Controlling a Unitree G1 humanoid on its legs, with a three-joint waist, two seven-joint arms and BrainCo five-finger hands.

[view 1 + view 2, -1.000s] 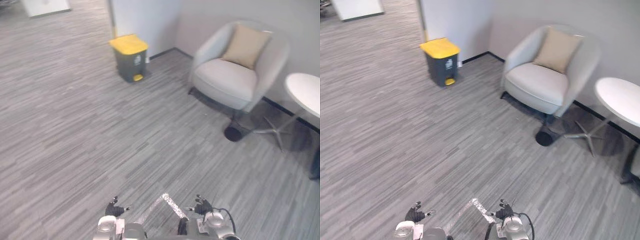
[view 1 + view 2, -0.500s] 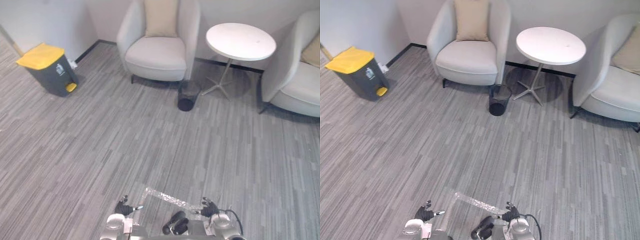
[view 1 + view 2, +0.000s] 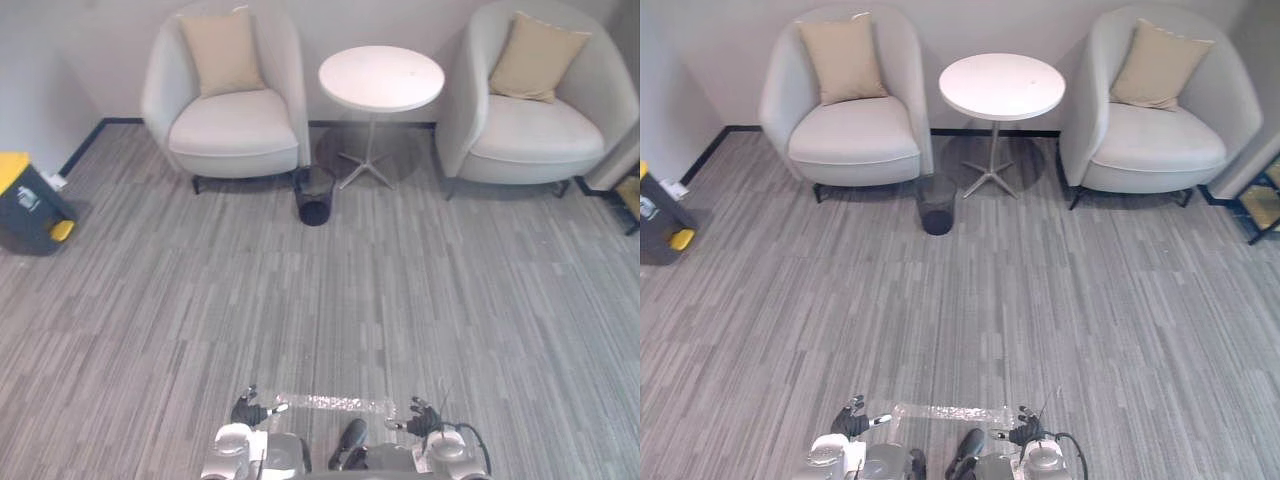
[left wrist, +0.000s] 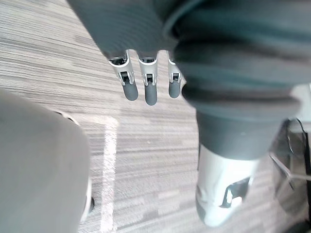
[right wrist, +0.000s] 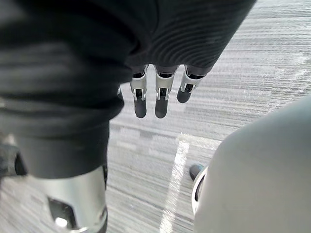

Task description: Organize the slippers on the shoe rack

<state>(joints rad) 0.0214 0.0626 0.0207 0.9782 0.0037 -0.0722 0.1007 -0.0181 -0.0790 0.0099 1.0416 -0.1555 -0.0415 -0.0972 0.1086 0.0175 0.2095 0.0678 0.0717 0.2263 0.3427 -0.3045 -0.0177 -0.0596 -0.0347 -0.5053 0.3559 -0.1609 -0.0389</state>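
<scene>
Over grey floor (image 3: 300, 300), hands (image 4: 146, 90) seemingly empty.

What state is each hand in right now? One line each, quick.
Left hand: open, fingers straight, holding nothing.
Right hand: open, fingers straight, holding nothing.

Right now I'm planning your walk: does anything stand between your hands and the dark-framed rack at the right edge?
Nothing visible does. Open floor runs from the left hand and right hand to the rack; the right armchair sits beside it, off that line.
</scene>
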